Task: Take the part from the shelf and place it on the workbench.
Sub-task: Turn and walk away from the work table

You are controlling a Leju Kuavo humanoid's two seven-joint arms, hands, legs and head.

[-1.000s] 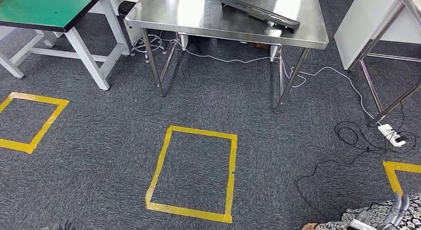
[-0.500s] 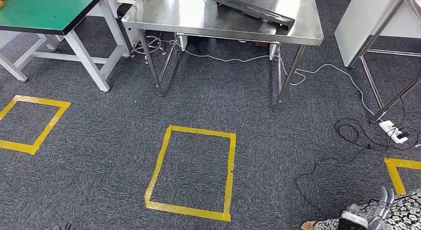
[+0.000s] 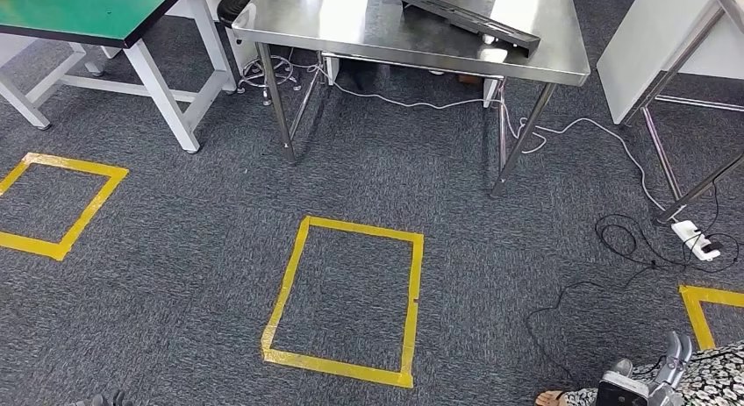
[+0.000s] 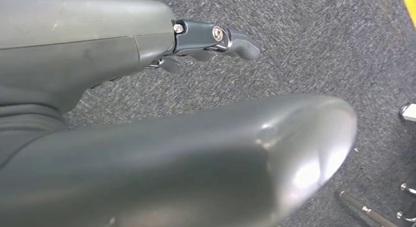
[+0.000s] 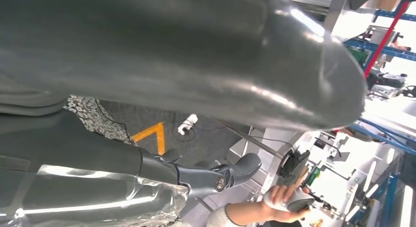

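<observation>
Whole view has shifted, so the camera moved. Part (image 3: pixel 469 22) lies on steel workbench (image 3: pixel 351 33), top centre; placing looks done. Right hand (image 3: pixel 645 384) and left hand (image 4: pixel 216 40) hang, fingers apart, holding nothing.

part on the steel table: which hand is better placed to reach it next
Right, probably. The part lies on the table's right half, on the right hand's side; the left hand hangs far left. Both hang low and far off.
</observation>
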